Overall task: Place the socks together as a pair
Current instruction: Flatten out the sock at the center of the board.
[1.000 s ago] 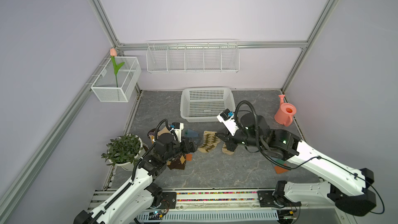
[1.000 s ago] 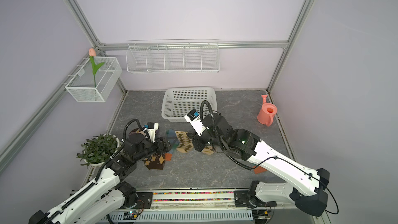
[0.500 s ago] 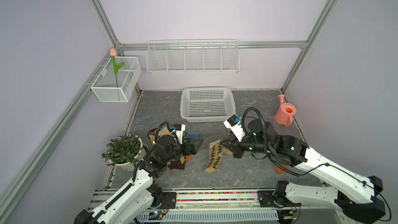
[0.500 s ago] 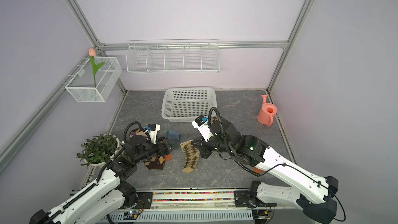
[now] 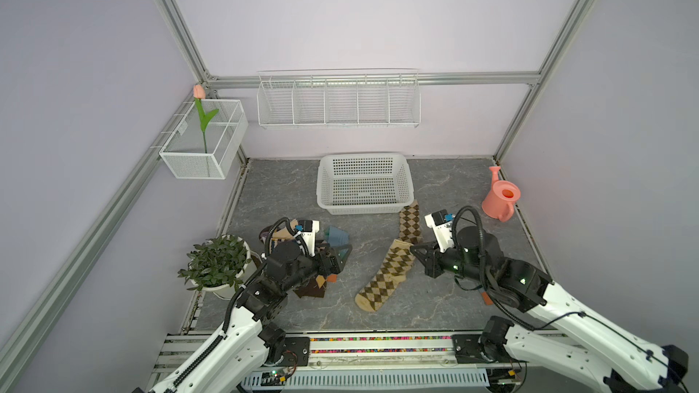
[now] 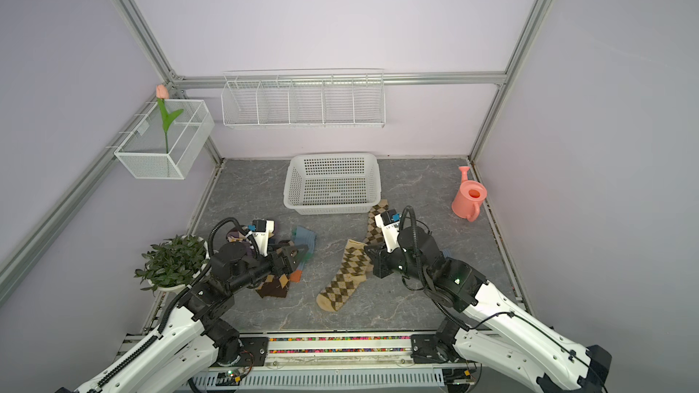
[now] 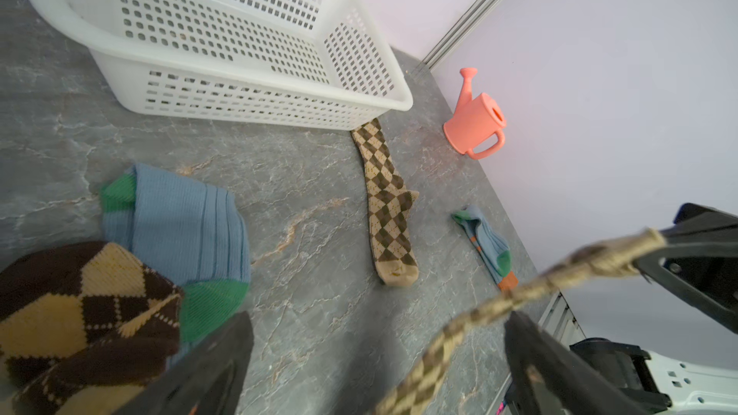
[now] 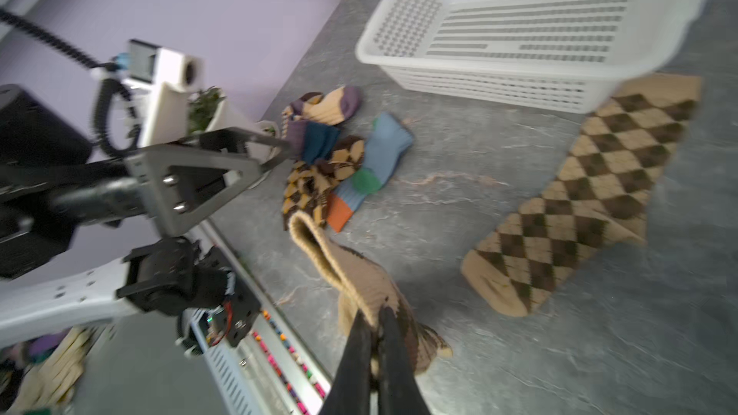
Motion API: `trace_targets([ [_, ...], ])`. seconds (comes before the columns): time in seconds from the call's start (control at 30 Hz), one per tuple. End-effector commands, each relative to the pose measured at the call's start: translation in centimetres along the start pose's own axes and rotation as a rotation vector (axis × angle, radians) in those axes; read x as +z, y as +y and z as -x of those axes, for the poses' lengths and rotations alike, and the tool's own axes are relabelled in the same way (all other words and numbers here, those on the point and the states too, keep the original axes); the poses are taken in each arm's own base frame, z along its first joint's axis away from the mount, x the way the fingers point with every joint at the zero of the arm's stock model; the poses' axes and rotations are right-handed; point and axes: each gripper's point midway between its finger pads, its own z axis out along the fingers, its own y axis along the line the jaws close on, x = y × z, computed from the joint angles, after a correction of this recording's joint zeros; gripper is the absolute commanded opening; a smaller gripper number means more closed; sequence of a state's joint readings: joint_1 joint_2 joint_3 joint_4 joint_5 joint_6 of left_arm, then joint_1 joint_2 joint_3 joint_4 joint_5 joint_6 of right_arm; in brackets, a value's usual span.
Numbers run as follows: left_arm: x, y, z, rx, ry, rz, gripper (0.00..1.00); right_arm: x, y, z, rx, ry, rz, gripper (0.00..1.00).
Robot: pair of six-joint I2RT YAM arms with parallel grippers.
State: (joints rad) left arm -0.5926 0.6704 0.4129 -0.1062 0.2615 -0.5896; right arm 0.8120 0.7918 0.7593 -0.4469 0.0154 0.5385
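Observation:
My right gripper [image 8: 375, 325] is shut on the cuff of a tan-brown argyle sock [image 5: 382, 277], which slopes down from the jaws until its toe rests on the table. A matching tan argyle sock [image 5: 410, 221] lies flat just behind it, reaching to the basket. My left gripper [image 5: 342, 257] stands open and empty over a pile holding a dark brown-yellow argyle sock [image 7: 84, 309], a blue-grey sock [image 7: 179, 221] and a cream striped sock [image 8: 323, 105]. In the left wrist view the held sock [image 7: 459, 329] crosses between the fingers without touching them. Another blue-grey sock [image 7: 485, 245] lies near the right arm.
A white perforated basket [image 5: 363, 207] stands at the back middle. A pink watering can [image 5: 501, 198] is at the right wall, and a potted plant [image 5: 219, 262] sits at the left edge beside my left arm. Wire shelves hang on the back and left walls.
My right gripper has moved the tan argyle sock to the right and toward the front. The second tan sock is now uncovered. The left arm has barely moved.

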Motion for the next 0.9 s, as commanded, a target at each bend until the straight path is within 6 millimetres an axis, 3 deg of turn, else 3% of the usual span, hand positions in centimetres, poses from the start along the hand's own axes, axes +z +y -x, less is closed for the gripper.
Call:
trace_targets([
  [0.0, -0.2, -0.4, 0.2, 0.009, 0.03, 0.012, 1.0, 1.4, -3.6, -2.0, 0.093, 0.038, -0.092, 0.07],
  [0.2, 0.5, 0.1, -1.7, 0.006, 0.118, 0.055, 0.95, 3.2, -7.6, -5.3, 0.143, 0.12, -0.201, 0.09],
  [0.37, 2.6, -0.1, -5.5, 0.073, 0.276, 0.163, 0.78, 2.4, -10.3, -6.1, 0.161, 0.097, -0.293, 0.1],
  [0.43, 3.3, -0.1, -7.0, 0.119, 0.341, 0.233, 0.73, 2.1, -10.8, -6.1, 0.171, 0.081, -0.304, 0.1],
  [0.57, 3.8, 1.2, -9.4, 0.141, 0.452, 0.389, 0.71, 1.4, -11.5, -5.9, 0.187, 0.053, -0.317, 0.11],
  [0.87, 6.4, 0.8, -12.7, 0.031, 0.488, 0.337, 0.63, 0.4, -12.1, -5.6, 0.189, 0.013, -0.336, 0.12],
])
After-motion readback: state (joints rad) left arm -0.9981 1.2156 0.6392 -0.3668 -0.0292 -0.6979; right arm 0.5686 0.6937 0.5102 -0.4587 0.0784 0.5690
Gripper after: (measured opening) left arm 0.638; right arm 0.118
